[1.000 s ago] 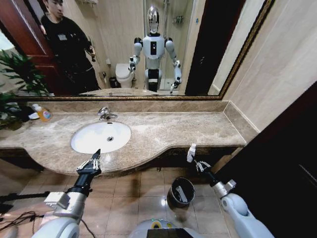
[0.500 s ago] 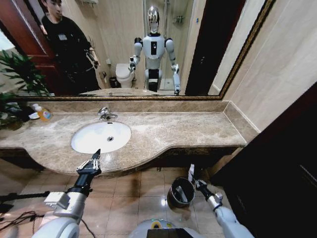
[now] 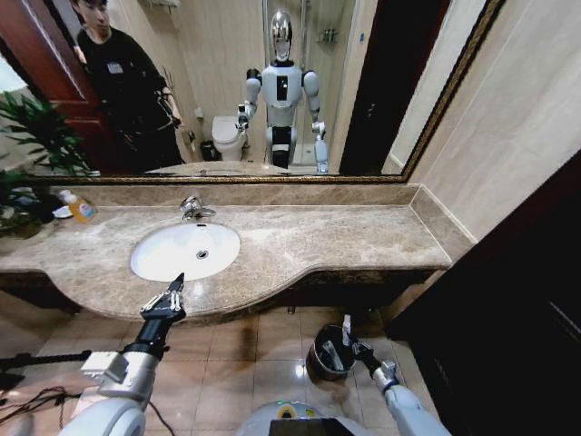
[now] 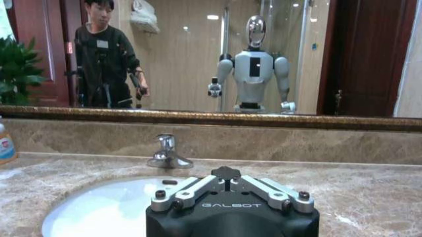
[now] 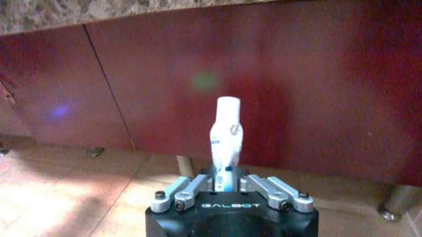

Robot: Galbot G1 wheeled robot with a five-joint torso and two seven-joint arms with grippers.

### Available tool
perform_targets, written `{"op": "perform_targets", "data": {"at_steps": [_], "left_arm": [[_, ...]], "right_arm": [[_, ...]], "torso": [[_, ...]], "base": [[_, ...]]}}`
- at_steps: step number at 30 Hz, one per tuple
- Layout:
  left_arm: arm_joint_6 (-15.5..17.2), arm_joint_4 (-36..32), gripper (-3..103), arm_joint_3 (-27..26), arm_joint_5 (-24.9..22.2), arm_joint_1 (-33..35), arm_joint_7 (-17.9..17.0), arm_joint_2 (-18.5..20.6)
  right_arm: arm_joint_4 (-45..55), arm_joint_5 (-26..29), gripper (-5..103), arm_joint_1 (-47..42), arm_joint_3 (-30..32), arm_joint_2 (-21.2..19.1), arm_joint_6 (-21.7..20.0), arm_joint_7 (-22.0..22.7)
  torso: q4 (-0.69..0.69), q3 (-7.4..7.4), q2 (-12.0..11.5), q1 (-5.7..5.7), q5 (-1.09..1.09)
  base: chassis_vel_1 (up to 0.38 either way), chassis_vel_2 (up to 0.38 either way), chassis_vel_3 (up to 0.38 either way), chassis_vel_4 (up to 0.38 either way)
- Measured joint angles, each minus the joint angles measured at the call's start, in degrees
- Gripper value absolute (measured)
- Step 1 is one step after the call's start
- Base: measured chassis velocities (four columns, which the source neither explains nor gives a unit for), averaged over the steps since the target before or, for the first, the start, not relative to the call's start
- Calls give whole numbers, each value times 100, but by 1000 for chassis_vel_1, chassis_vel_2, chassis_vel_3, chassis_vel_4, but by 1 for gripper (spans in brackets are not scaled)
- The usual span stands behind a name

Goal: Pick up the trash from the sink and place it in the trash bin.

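The right gripper (image 3: 348, 338) is low, under the front edge of the marble countertop (image 3: 354, 241), at the right-hand rim of the trash bin (image 3: 329, 352), a small round black bucket standing on the tiled floor before the dark red cabinet front. Its jaws are closed narrowly on a white and blue-white toiletry tube (image 5: 226, 138), gripped at the tube's lower end, with the tube standing upright and its white tip clear of the fingers (image 5: 191, 190). In the head view the tube (image 3: 346, 325) sits just above the bin's rim, on its right side. A pale item lies inside the bin; what it is cannot be told. The left gripper (image 3: 166, 302) is held at the front edge of the countertop, just before the sink (image 3: 185, 251), a white oval basin with a chrome tap (image 3: 192, 208) behind it. Its jaws are shut and hold nothing. The basin looks bare apart from its drain. An orange bottle (image 3: 79, 207) stands near the back left corner of the countertop, well apart from the basin.
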Motion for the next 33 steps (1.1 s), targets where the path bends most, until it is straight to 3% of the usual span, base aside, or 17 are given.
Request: {"op": "perform_targets", "data": {"at_steps": [5, 7, 9, 13, 15, 16, 17, 19, 24, 33], "left_arm": [[0, 0, 0, 0, 0, 0, 0, 0], [0, 0, 0, 0, 0, 0, 0, 0], [0, 0, 0, 0, 0, 0, 0, 0], [0, 0, 0, 0, 0, 0, 0, 0], [0, 0, 0, 0, 0, 0, 0, 0], [0, 0, 0, 0, 0, 0, 0, 0], [0, 0, 0, 0, 0, 0, 0, 0], [0, 0, 0, 0, 0, 0, 0, 0], [0, 0, 0, 0, 0, 0, 0, 0], [0, 0, 0, 0, 0, 0, 0, 0]], "right_arm": [[-4, -88, 33, -17, -8, 55, 67, 215], [-15, -101, 44, -16, -8, 65, 114, 295], [-29, -102, 44, -16, -8, 70, 139, 320], [-96, -102, 65, -38, -5, 79, 210, 356], [-108, -101, 65, -43, -4, 82, 216, 357], [-129, -98, 77, -52, -1, 94, 220, 357], [-145, -95, 77, -55, 1, 102, 221, 360], [-173, -77, 87, -55, 7, 131, 223, 378], [-197, -9, 100, -50, 13, 228, 220, 526], [-129, 256, 100, -58, 23, 277, 216, 572]], "torso": [[0, 0, 0, 0, 0], [0, 0, 0, 0, 0], [0, 0, 0, 0, 0], [0, 0, 0, 0, 0], [0, 0, 0, 0, 0], [0, 0, 0, 0, 0], [0, 0, 0, 0, 1], [0, 0, 0, 0, 0], [0, 0, 0, 0, 0], [0, 0, 0, 0, 0]], "base": [[0, 0, 0, 0], [0, 0, 0, 0], [0, 0, 0, 0], [0, 0, 0, 0], [0, 0, 0, 0], [0, 0, 0, 0], [0, 0, 0, 0], [0, 0, 0, 0], [0, 0, 0, 0], [0, 0, 0, 0]]}}
